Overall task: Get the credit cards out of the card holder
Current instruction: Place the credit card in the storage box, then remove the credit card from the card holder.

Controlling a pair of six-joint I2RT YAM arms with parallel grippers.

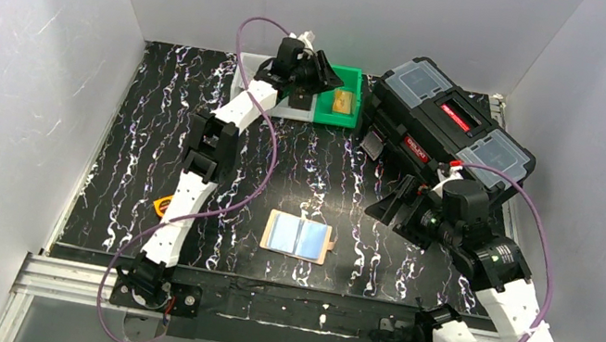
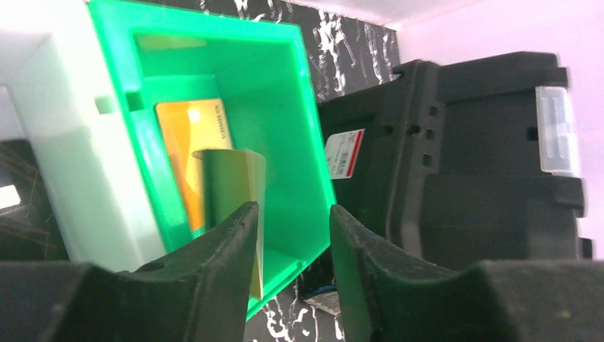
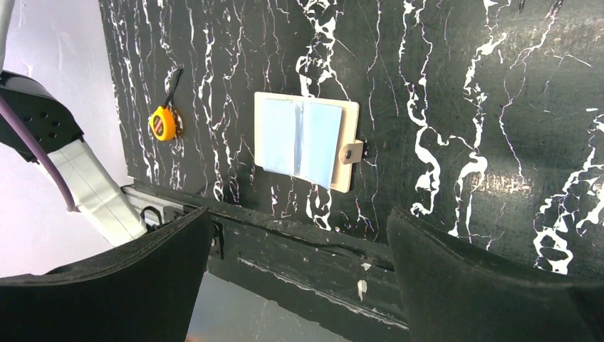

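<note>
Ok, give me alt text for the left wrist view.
Left gripper, jaws slightly apart, hovers over a green bin holding a gold card; a second yellowish card stands on edge by one finger. A black toolbox sits beside it.

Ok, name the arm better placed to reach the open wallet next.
Right: the right claw is open, facing the cream folding wallet; the left claw hangs over the far green plastic bin.

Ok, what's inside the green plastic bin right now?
A tan-gold rectangular card lies on the floor of the green plastic bin. The left end effector covers the bin's far left corner in the top view.
</note>
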